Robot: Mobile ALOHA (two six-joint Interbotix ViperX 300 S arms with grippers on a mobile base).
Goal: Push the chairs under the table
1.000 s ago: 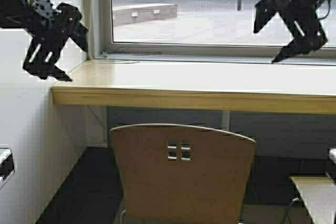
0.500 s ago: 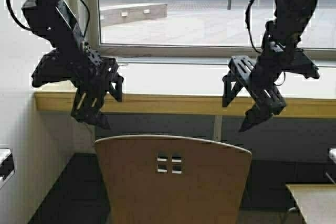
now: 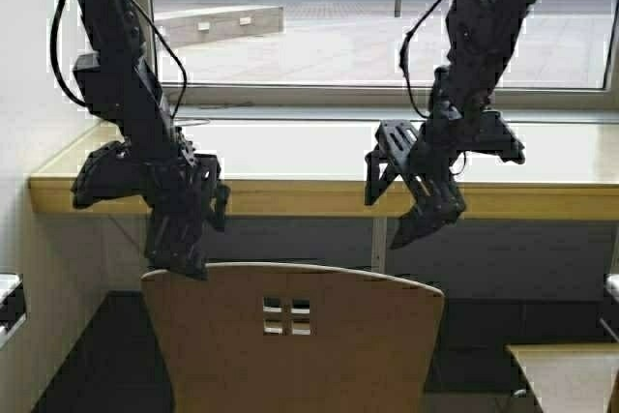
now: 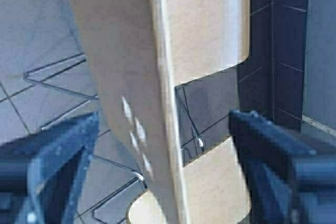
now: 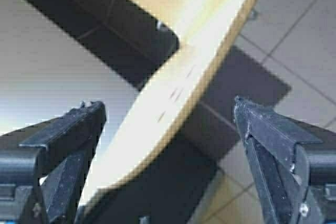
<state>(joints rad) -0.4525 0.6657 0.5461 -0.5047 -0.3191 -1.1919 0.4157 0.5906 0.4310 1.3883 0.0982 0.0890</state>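
Observation:
A light tan plywood chair (image 3: pixel 329 345) with four small square cutouts stands in front of the table (image 3: pixel 309 198), a long pale-wood counter under the window. Its back faces me. My left gripper (image 3: pixel 182 256) is open at the left end of the chair back's top edge. In the left wrist view (image 4: pixel 164 150) the chair back (image 4: pixel 113 51) runs edge-on between the fingers. My right gripper (image 3: pixel 394 215) is open, just above the right end of the back. In the right wrist view (image 5: pixel 168 135) the chair back's top edge (image 5: pixel 176 95) lies between its fingers.
A white wall (image 3: pixel 39 65) closes the left side at the counter's end. A window (image 3: pixel 319 26) runs behind the counter. A pale wooden surface (image 3: pixel 566 374) shows at the lower right corner. The floor (image 4: pixel 37 35) under the chair is grey tile.
Both arms have come down from window height to the top of the chair back. The robot has moved: counter and chair have shifted left and down in the high view.

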